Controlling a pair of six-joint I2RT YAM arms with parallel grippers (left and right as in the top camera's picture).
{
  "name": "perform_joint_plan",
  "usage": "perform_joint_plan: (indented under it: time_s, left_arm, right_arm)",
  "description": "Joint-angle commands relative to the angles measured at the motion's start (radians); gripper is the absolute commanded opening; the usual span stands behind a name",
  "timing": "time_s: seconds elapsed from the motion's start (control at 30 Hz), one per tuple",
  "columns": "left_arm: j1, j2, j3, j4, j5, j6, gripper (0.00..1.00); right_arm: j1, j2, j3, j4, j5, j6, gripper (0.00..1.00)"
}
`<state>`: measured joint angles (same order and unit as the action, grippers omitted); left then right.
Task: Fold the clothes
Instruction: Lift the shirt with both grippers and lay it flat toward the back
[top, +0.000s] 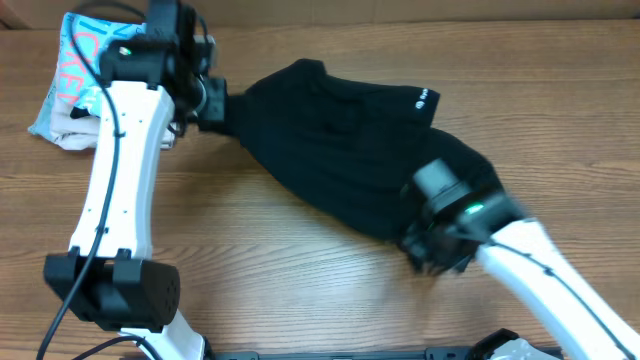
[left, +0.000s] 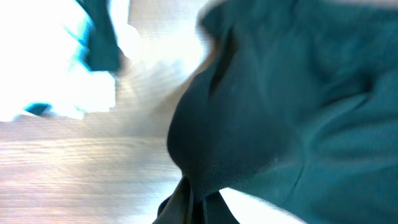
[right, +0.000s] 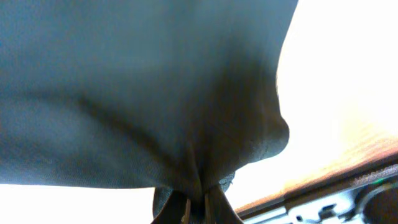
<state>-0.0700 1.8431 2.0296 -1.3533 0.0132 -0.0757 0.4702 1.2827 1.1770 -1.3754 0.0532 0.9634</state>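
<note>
Black cloth fills both wrist views, gathered into a tight pleat at the fingertips. The left gripper (left: 193, 210) has its jaws pinched narrow on one edge of the shirt (left: 280, 124), and the right gripper (right: 198, 208) is clamped the same way on another edge (little of either pair of fingers shows past the fabric).

From above, the shirt spans the gap between the two pairs of jaws. It lies rumpled on the table (top: 300, 290), with its white logo (top: 425, 97) face up nearer the right jaws than the left.

No fold looks made yet, so I judge this to be the spreading step. The next move calls for drawing the two grips apart evenly to flatten the cloth without losing either pinch. It must also keep clear of the folded garments (top: 65, 85), which lie just beyond the left jaws on the side away from the shirt.
</note>
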Motion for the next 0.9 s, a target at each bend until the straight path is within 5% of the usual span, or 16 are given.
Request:
perform_joint_plan:
  time_s: [0.0,0.37,0.57,0.87]
  left_arm:
    - [0.011,-0.006,0.222,-0.052,-0.072,-0.006,0.04]
    - [0.011,-0.017,0.819,-0.193,-0.077,0.002,0.04]
    - [0.011,-0.092,0.964,-0.233,-0.106,0.000,0.04]
    - [0.011,-0.151,0.960,-0.187,-0.114,-0.006,0.04]
  right_arm:
    - [-0.161,-0.040,0.272,-0.073,0.168,-0.226,0.04]
    - [-0.695,-0.025,0.973,-0.166,0.016,-0.550,0.04]
    - [-0.735,-0.025,1.158,-0.246,-0.016,-0.599,0.04]
    - [-0.734,0.035,1.165,-0.282,-0.034,-0.669,0.04]
